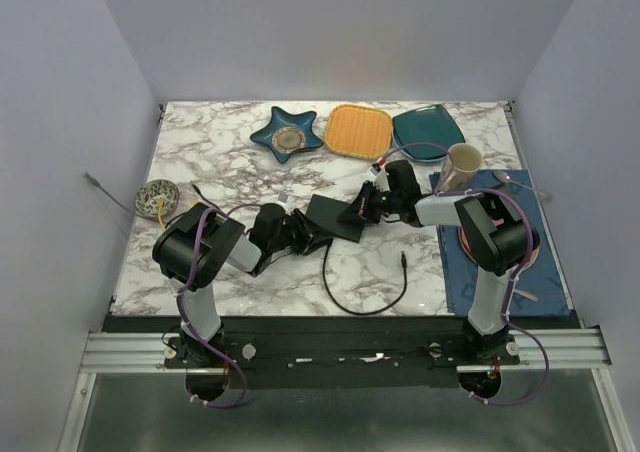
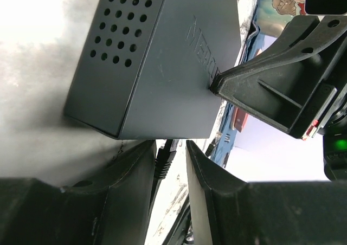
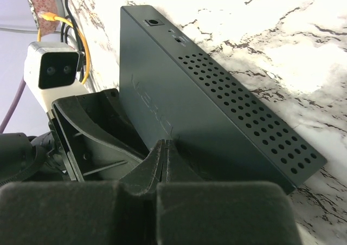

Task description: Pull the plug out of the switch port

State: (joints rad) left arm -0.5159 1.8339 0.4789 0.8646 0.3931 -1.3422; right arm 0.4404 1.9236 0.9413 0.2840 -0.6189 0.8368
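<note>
Lettering (image 2: 203, 54) "MERCU" on switch (image 2: 154, 93)

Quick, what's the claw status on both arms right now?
Left claw: open, fingers either side of the plug, not yet clamped on it.
Right claw: shut, empty, tips pressed on the switch.

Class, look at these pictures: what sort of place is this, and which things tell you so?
Probably a robotics lab test cell: two robot arms mounted on a metal rail, and plain walls boxing in the marble-patterned table.
</note>
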